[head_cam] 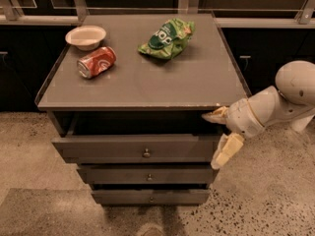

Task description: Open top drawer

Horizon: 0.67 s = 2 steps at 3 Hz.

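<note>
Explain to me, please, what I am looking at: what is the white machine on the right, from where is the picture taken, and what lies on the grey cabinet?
The white machine is a robot arm. At its end is a gripper with two pale fingers. There is one camera, and it looks down at the cabinet from the front; where it is mounted I cannot tell. On the cabinet top lie a white bowl, a red soda can on its side, and a green snack bag. The gripper is at the right end of the top drawer, which stands pulled out a little. The fingers are spread open and hold nothing. Two narrower drawers sit below it.
</note>
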Tool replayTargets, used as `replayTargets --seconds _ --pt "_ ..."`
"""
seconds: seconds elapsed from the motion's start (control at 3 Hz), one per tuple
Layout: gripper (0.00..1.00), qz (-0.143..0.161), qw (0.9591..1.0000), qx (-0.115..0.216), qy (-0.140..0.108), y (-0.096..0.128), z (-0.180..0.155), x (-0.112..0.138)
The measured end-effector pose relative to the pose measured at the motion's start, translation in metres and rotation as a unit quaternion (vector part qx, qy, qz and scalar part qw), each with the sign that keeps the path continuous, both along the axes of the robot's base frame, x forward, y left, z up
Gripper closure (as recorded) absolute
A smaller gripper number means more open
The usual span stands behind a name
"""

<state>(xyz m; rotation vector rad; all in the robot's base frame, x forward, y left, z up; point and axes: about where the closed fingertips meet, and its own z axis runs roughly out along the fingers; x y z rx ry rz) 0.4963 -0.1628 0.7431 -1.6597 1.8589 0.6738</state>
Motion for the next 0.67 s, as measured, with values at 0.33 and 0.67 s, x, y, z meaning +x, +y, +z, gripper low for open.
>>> replayTargets --seconds 0.33,0.67 --pt "0.00 -0.002 0.9999 0.003 -0.015 0.0028 0.0022 0.0072" --pt "0.00 -0.002 0.9999 0.003 -0.015 0.0028 0.0022 0.0072"
